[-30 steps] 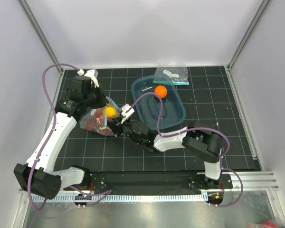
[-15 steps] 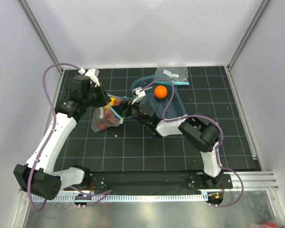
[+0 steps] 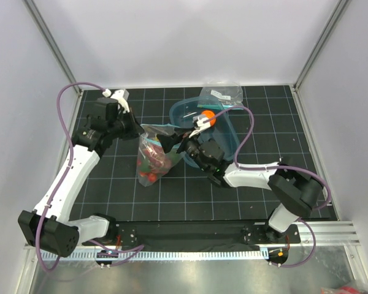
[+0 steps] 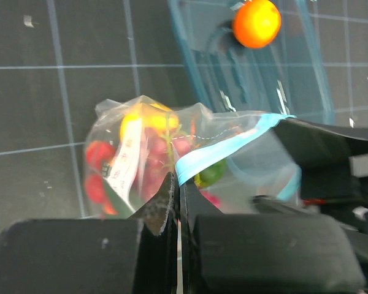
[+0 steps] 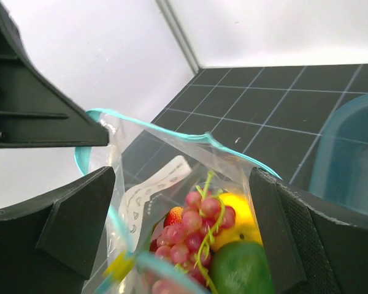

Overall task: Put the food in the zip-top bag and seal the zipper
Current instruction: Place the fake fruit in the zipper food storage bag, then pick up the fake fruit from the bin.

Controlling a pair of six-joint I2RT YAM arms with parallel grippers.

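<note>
Zipper (image 4: pixel 224 150) edge in left pincer (image 4: pixel 175 187)

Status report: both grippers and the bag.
Left gripper shut on bag rim. Right gripper open at its mouth. Zipper unsealed, orange in tub.

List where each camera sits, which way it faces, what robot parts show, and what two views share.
Top external: high behind the robot, looking down on left arm, right arm, bag, tub.
Left wrist: above the bag, facing down; left pincer pinches its rim.
Right wrist: at the bag's mouth, facing the back-left corner; right pincer spread wide.
Shared: both wrist views show the zipper.
</note>
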